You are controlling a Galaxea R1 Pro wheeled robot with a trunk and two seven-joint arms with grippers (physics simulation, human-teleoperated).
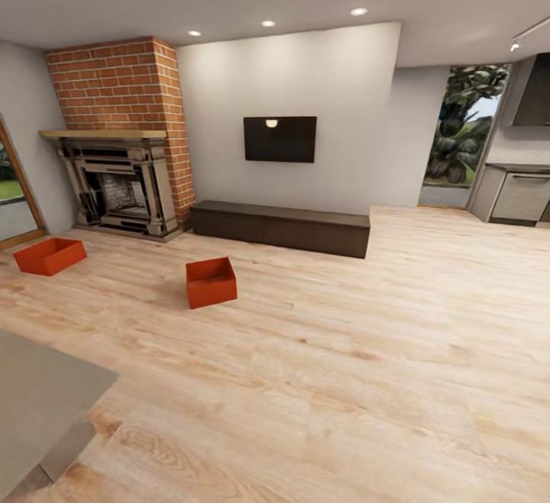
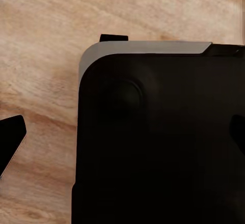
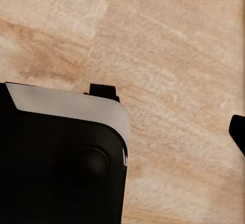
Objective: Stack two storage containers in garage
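Note:
Two orange-red storage containers stand on the light wood plank floor of the living room in the head view. One container (image 1: 211, 282) is mid-floor in front of the long dark low cabinet (image 1: 280, 227). The other container (image 1: 50, 255) lies further left, before the brick fireplace (image 1: 118, 182). In the left wrist view my left gripper (image 2: 122, 137) hangs open over my own black base (image 2: 163, 142), one fingertip (image 2: 11, 141) showing at the frame's edge. My right gripper (image 3: 122, 132) is open too, with a fingertip (image 3: 238, 131) over bare planks.
A grey low surface (image 1: 38, 404) juts in at the near left. A wall television (image 1: 279, 139) hangs above the cabinet. Kitchen units (image 1: 519, 194) and a window stand at the far right, a glass door (image 1: 11, 198) at the far left. Wide plank floor (image 1: 367, 350) stretches ahead.

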